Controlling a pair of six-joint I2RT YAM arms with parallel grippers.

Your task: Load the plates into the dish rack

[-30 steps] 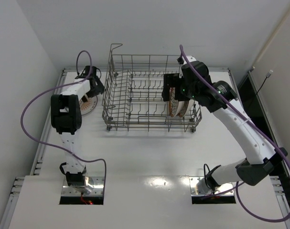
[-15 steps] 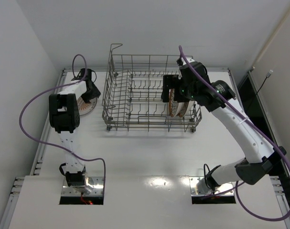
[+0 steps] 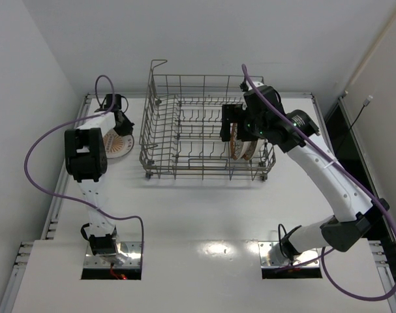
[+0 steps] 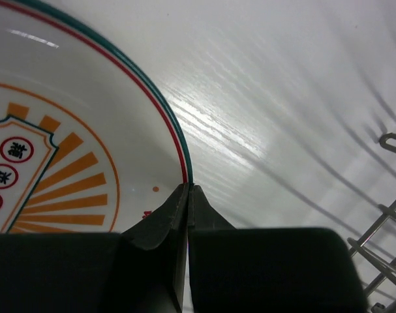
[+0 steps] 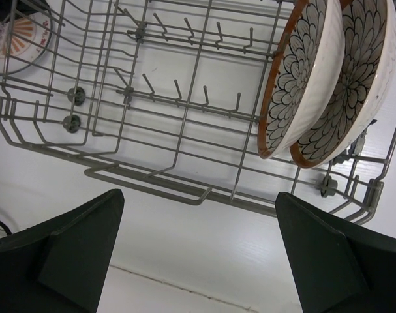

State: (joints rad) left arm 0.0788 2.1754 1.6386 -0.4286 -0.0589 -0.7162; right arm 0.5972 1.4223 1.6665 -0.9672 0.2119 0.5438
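Grey wire makes up the dish rack (image 3: pixel 184 171), and at its right end we see two flowered plates (image 5: pixel 301 78) standing on edge. They lean one against the other between the upright prongs (image 5: pixel 204 99), which we judge are what stops them tipping flat. Our right gripper (image 5: pixel 198 201) hangs above that same end of the rack with its fingers spread wide and nothing between them, clear of both plates. That reads to us as a hand with its part of the loading done. On the table (image 4: pixel 282 85) just outside the rack's left wall lies a sunburst plate (image 4: pixel 67 117), white with orange rays and a thin green-and-red rim, flat and face up. Our left gripper (image 4: pixel 188 189) is down at this plate's edge, on the side nearest the rack's far left corner. Its fingers are drawn almost together, and the rim line runs straight into the thin slit between them, so we judge they are right at the rim, though the contact itself is hidden. We think a grip on the edge makes sense here, because a plate lying flat offers nothing else to hold, and lifting by the rim would let it hang upright for the prongs. The rack's left rows stand open to receive it.
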